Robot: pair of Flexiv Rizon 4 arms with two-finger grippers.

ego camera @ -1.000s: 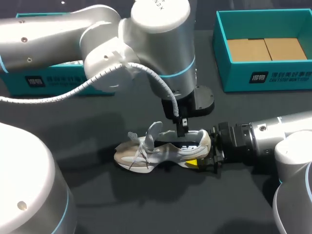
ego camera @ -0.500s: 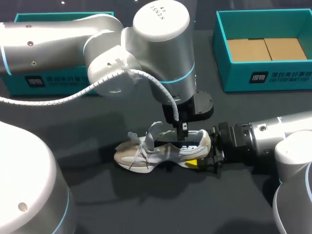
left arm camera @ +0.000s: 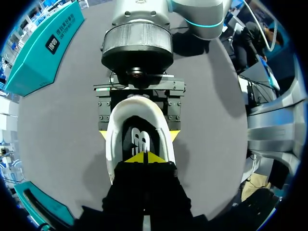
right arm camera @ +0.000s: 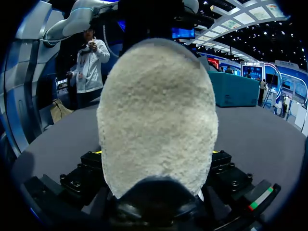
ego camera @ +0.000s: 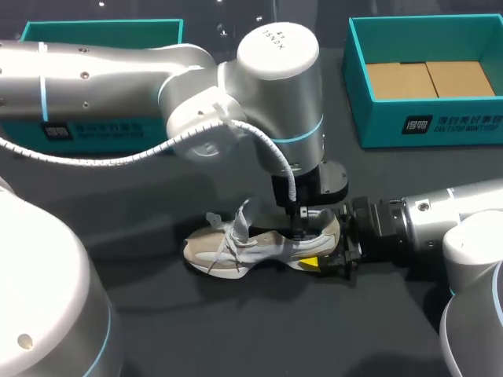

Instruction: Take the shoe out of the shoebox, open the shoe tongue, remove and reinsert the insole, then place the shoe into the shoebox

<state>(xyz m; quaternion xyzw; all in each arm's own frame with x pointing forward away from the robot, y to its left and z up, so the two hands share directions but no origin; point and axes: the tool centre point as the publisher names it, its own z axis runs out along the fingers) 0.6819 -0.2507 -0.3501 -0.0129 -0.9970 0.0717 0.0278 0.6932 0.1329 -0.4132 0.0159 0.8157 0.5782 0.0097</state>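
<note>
A grey-white shoe lies on the dark table with its toe to the left and its tongue and laces pulled up. My right gripper is shut on the heel, its yellow fingertips pressing on both sides. In the right wrist view the fuzzy heel sits between the fingers. My left gripper hangs straight down into the shoe's opening. It is shut, its tips together above the dark insole. The open teal shoebox stands at the back right.
A second teal box stands at the back left, partly hidden by my left arm, which crosses above the table's middle. My right arm lies low along the table at the right.
My left gripper has come down and slightly right, from just above the shoe into its opening. The shoe and my right gripper have stayed put.
</note>
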